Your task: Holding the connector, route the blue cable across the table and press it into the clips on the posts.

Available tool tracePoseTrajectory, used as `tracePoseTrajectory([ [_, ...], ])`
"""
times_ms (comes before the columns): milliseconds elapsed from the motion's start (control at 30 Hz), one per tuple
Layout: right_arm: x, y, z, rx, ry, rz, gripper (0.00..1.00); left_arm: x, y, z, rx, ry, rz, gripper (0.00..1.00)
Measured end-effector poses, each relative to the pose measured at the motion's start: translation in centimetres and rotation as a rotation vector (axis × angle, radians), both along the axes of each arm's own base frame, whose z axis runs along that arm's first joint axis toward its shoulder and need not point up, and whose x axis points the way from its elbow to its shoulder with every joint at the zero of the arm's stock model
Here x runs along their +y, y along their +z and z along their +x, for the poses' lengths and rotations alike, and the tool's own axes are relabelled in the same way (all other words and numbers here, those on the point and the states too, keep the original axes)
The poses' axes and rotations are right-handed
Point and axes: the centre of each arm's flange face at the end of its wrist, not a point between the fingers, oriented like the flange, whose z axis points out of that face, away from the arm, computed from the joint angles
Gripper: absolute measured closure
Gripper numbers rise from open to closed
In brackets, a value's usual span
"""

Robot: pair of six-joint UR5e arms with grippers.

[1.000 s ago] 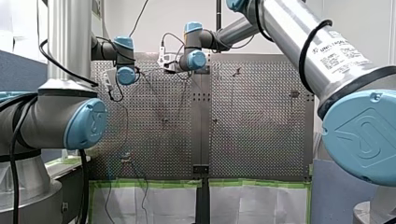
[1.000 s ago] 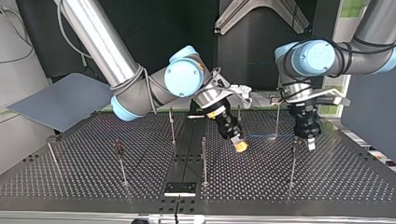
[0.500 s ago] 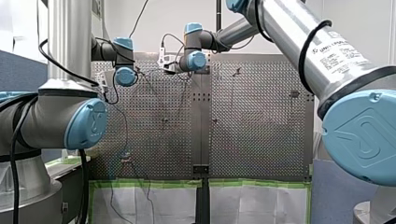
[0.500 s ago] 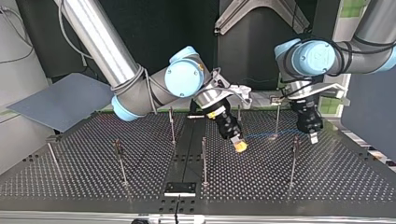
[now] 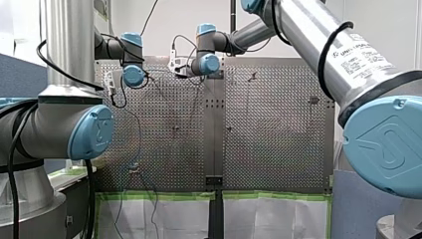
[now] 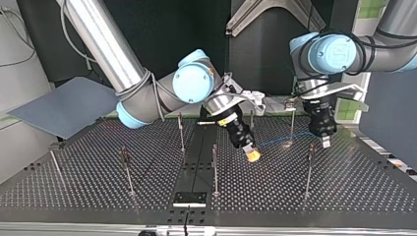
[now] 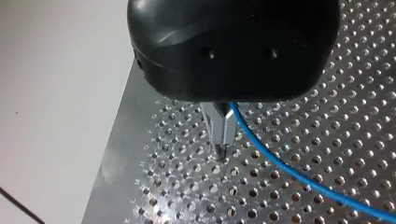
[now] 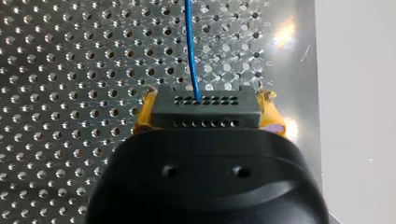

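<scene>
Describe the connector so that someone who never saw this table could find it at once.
Follow my right arm from the top view's left down to my right gripper above the perforated table. The connector is the small dark block clamped between its yellow pads; unlike anything nearby, it has rows of tiny holes, with the blue cable leaving one.

Right gripper (image 6: 253,155) and left gripper (image 6: 326,142) hang over the right half of the table (image 6: 373,187) in your top view, with the cable (image 6: 275,143) between them.
There, the right gripper sits just right of the middle post (image 6: 215,169). The left gripper is further right, beside the top of the right post (image 6: 309,169). The cable passes near the rear post (image 6: 292,120). In your right wrist view the connector (image 8: 205,112) sits between the pads (image 8: 144,114), and the cable leaves ahead of it over the table. In the left wrist view it runs just beside the gripper.
</scene>
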Motion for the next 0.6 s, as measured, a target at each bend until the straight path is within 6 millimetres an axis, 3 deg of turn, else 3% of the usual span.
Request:
tracePoseTrajectory([
  [267, -0.1, -0.1, 0.0, 0.000, 0.000, 0.003, 1.00, 0.6, -1.3, 1.3, -0.005, 0.003, 0.000, 1.00],
  [600, -0.1, -0.3, 0.1, 0.001, 0.000, 0.003, 1.00, 1.9, -0.3, 2.5, -0.060, 0.011, 0.001, 1.00],
])
